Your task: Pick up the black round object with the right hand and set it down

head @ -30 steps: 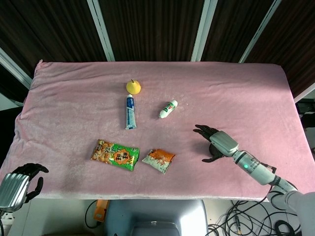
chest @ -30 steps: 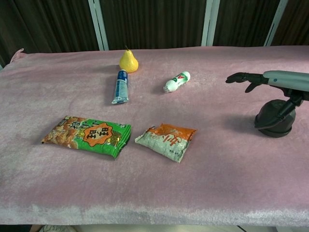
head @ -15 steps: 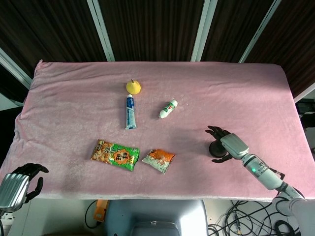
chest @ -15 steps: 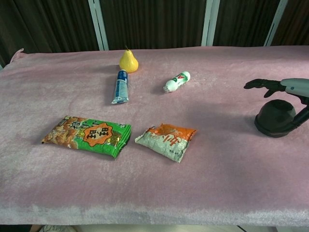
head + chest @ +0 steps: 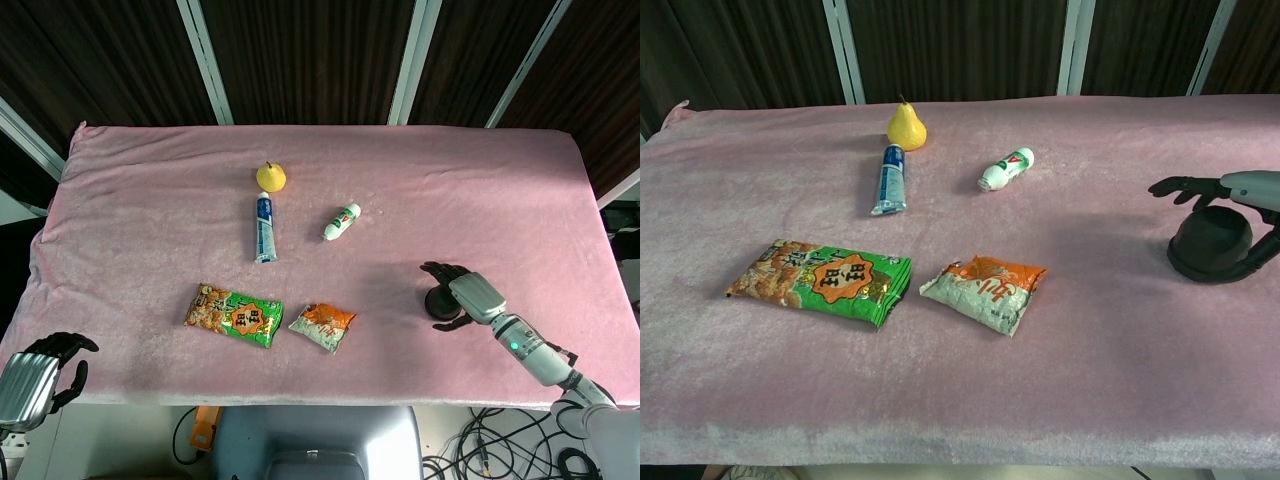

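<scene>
Right hand spread over the black round object, nothing gripped yet.

At the lower right of the head view the black round object (image 5: 441,303) sits on the pink table (image 5: 150,220). The right hand (image 5: 462,292) hovers over it, fingers apart, holding nothing. The task looks barely begun: grasp, lift and set-down all remain. The left hand (image 5: 38,372) hangs empty at the lower left, fingers loosely curled.

The green snack bag (image 5: 820,280) carries two large dark Chinese characters on an orange patch, seemingly 旺旺, though the chest view is too coarse to be sure. The orange and white packet (image 5: 984,290) bears dark Chinese characters too small to read. The small white bottle (image 5: 1005,168) shows a red and green label, and the blue tube (image 5: 890,180) has print, both illegible
</scene>
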